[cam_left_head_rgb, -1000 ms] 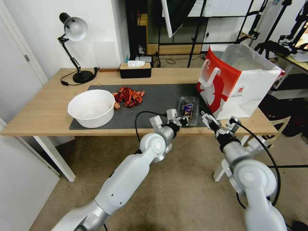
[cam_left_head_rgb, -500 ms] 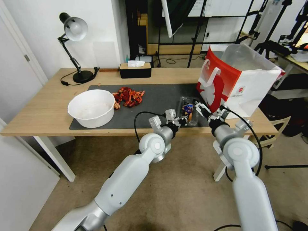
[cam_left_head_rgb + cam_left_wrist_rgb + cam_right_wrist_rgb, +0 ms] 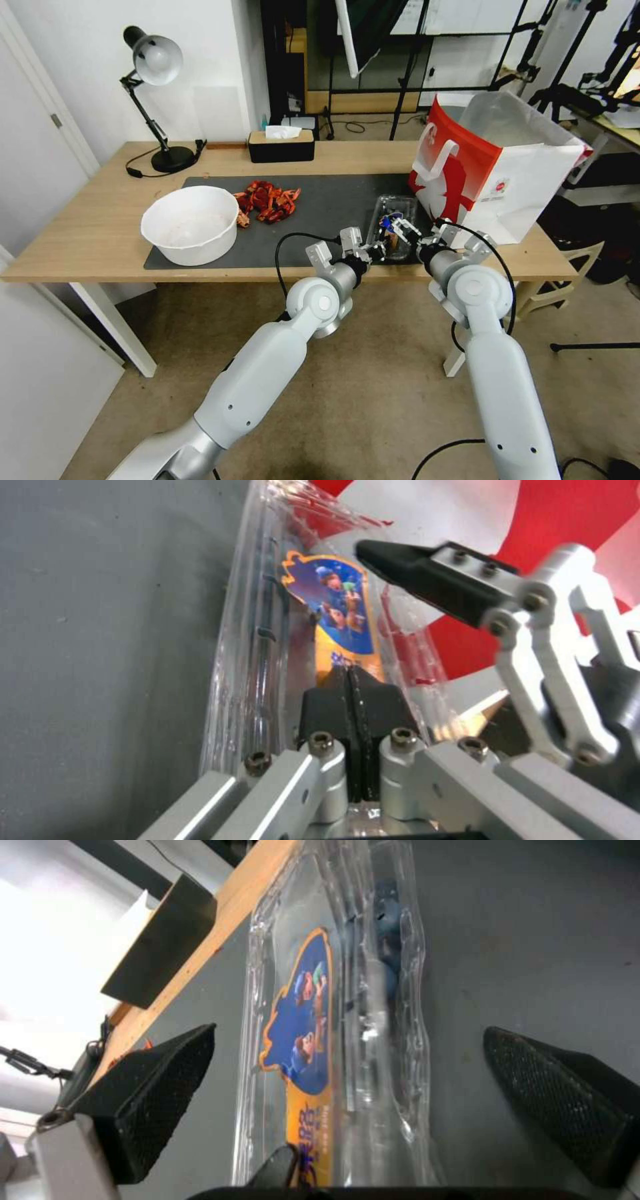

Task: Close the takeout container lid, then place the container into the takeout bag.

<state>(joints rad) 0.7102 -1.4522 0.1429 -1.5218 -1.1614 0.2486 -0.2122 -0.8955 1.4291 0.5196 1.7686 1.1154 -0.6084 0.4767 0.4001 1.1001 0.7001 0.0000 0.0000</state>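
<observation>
Since a second ago the right hand (image 3: 399, 230) has swung in from beside the bag's near corner to the small clear plastic clamshell takeout container (image 3: 393, 223), while the left hand (image 3: 375, 251) has stayed at the container's near edge. The container lies on the dark grey mat (image 3: 320, 207) near the worktop's (image 3: 87, 233) front edge, just beside the large boxy red-and-white takeout bag (image 3: 493, 167). Its clear hinged lid (image 3: 300, 1005) carries a blue and orange label, and dark blueberries (image 3: 387, 965) show through the plastic under it.

In the left wrist view the left hand's black pads (image 3: 333, 710) are pressed together at the container's near rim; whether plastic sits between them I cannot tell. The right hand is spread wide, one black fingertip (image 3: 167, 1060) on each side of the container, neither touching it.

Further left on the mat lie a heap of red crayfish shells and a round white bowl (image 3: 191, 224). A black tissue box (image 3: 281, 145) and a black desk lamp (image 3: 155, 100) stand toward the worktop's far edge.
</observation>
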